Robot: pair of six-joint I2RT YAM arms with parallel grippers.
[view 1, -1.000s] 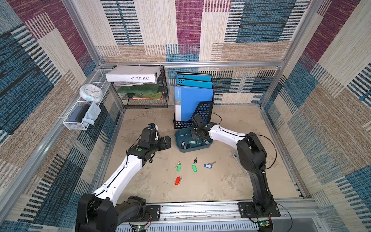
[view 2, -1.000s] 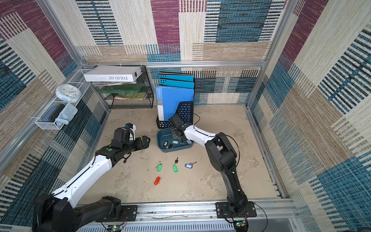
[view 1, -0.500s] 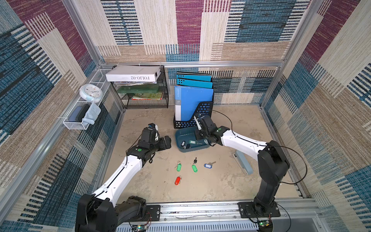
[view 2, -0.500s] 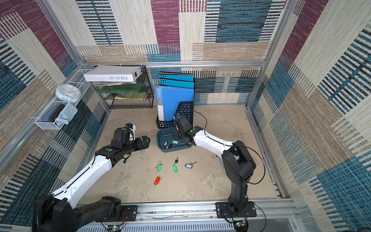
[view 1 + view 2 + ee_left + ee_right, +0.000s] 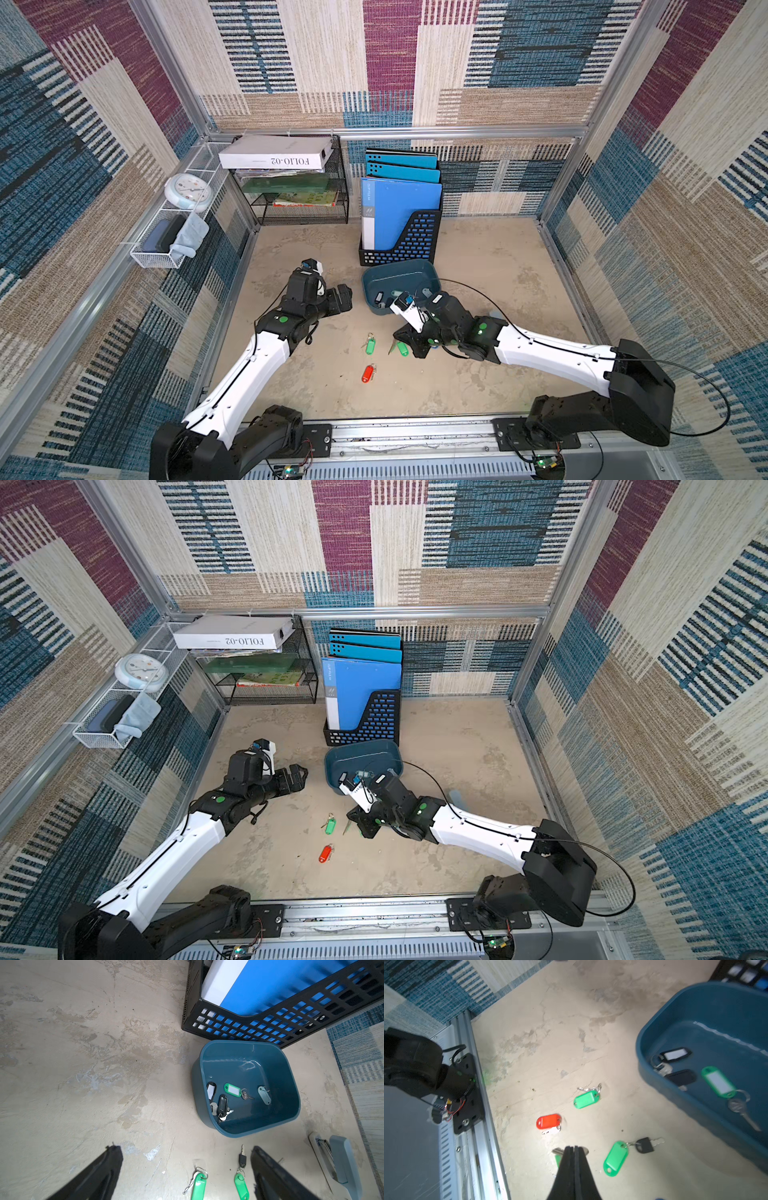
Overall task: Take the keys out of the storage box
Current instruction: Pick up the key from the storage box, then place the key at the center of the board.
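The dark teal storage box (image 5: 399, 266) (image 5: 239, 1042) (image 5: 640, 1049) stands in front of the file holder. Inside it lie keys with a green tag (image 5: 232, 1090), two black tags (image 5: 222, 1103) and a pale blue tag (image 5: 264, 1095). On the floor lie a green-tagged key (image 5: 370, 345), a red-tagged key (image 5: 367, 372) and a green tag with a black-headed key (image 5: 615, 1158). My right gripper (image 5: 400, 337) (image 5: 574, 1148) hangs over these, shut on a metal key whose green tag (image 5: 557, 1160) peeks out beside the fingers. My left gripper (image 5: 345, 297) (image 5: 187, 1157) is open and holds nothing, left of the box.
A black perforated file holder with blue folders (image 5: 401, 224) stands right behind the box. A black mesh rack (image 5: 299, 195) sits at the back left, a white wire basket (image 5: 166, 245) on the left wall. A grey stapler-like object (image 5: 340, 1159) lies right of the box.
My right arm has pulled back out of the box toward the front and risen over the floor keys, still shut. The left arm has moved only slightly.
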